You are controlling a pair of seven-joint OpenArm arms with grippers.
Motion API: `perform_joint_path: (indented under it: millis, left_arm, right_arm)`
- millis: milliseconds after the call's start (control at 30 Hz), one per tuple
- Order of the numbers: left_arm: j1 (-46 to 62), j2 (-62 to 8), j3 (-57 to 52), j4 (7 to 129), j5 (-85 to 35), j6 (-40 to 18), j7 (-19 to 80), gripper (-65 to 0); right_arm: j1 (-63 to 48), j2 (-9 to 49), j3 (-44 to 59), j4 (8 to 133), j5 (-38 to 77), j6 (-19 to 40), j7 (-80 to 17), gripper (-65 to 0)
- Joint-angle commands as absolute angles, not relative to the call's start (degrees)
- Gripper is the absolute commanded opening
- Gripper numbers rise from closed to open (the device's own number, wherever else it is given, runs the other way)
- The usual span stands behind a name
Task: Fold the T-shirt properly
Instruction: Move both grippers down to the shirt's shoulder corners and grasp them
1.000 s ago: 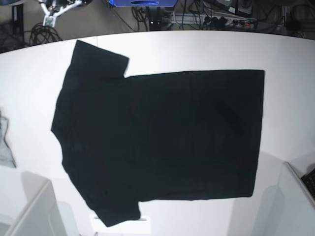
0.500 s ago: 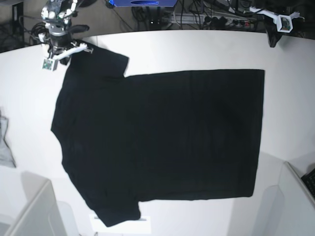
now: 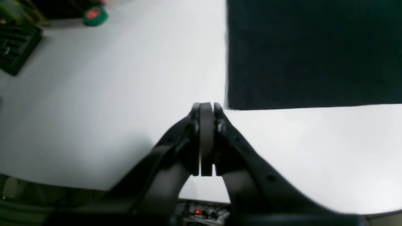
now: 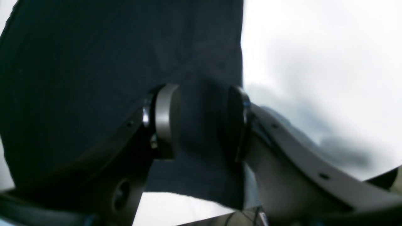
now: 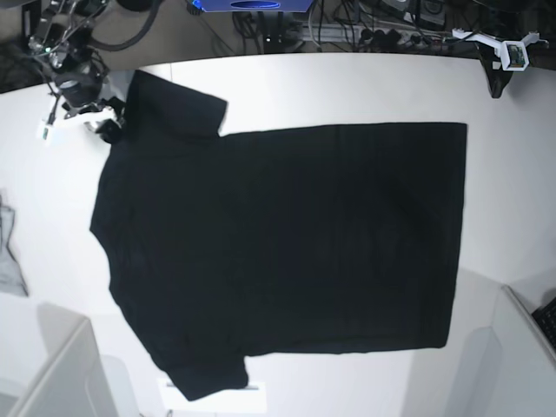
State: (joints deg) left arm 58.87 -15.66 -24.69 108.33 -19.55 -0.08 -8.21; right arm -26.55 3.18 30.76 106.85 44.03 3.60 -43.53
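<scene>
The black T-shirt point(image 5: 287, 243) lies spread flat on the white table point(image 5: 347, 87), sleeves to the left and hem to the right. My right gripper point(image 5: 109, 130) is at the far left sleeve. In the right wrist view this gripper point(image 4: 201, 122) is open, its jaws apart over the sleeve fabric point(image 4: 125, 56), which lies between them. My left gripper point(image 5: 499, 82) hangs beyond the far right hem corner. Seen from the left wrist, it point(image 3: 205, 106) is shut with nothing in it, just beside the T-shirt's corner point(image 3: 238, 100).
A small grey cloth point(image 5: 7, 252) lies at the table's left edge. White bins stand at the front left point(image 5: 61, 373) and front right point(image 5: 521, 347). Cables run behind the table. A green tape roll point(image 3: 94, 14) and a dark tray point(image 3: 15, 44) sit off to the side.
My right arm has swung in from behind the table to the far left sleeve and its jaws have opened. My left arm has come in near the far right hem corner, still shut.
</scene>
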Motion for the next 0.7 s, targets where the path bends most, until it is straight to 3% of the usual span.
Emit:
perform_joint_path:
  millis: [0,200,267,400,467,567,667]
  left_arm:
    - [59.56,-16.04,-25.63,109.23,-19.56,0.31,-9.54,-65.0]
    - [59.47,-16.13,-25.45,109.23,-20.09,0.31,-9.1,-64.8]
    - [59.47,-16.31,-25.89,109.14,-24.92,0.31,-9.1,-55.3]
    - [59.56,-17.1,-26.07,108.88,-36.09,0.31,-9.01,-29.6]
    - [59.56,-17.98,-25.8,108.88,-37.41,0.31,-9.01,-21.2]
    - [58.51,-18.07,-25.54,108.88,-37.58,0.31,-9.01,-14.6]
    - [56.84,-17.8,-25.45,108.7,-37.58,0.31,-6.37,-14.8]
  right_arm:
    - [-25.63,4.0,31.52,106.77,45.49,5.41,-43.21,-40.7]
    - [-23.43,5.32,33.1,101.14,45.67,7.52,-45.05,-40.7]
    - [-23.25,6.11,32.92,99.38,45.67,7.52,-45.58,-40.7]
    - [-23.25,5.93,32.75,97.01,45.67,7.52,-45.58,-40.7]
    - [-23.69,5.67,32.57,96.84,45.67,7.52,-45.67,-40.7]
    - [-25.1,4.44,30.99,96.84,45.49,7.52,-45.49,-40.7]
    - [-25.45,4.44,28.7,96.66,45.49,7.52,-45.58,-40.8]
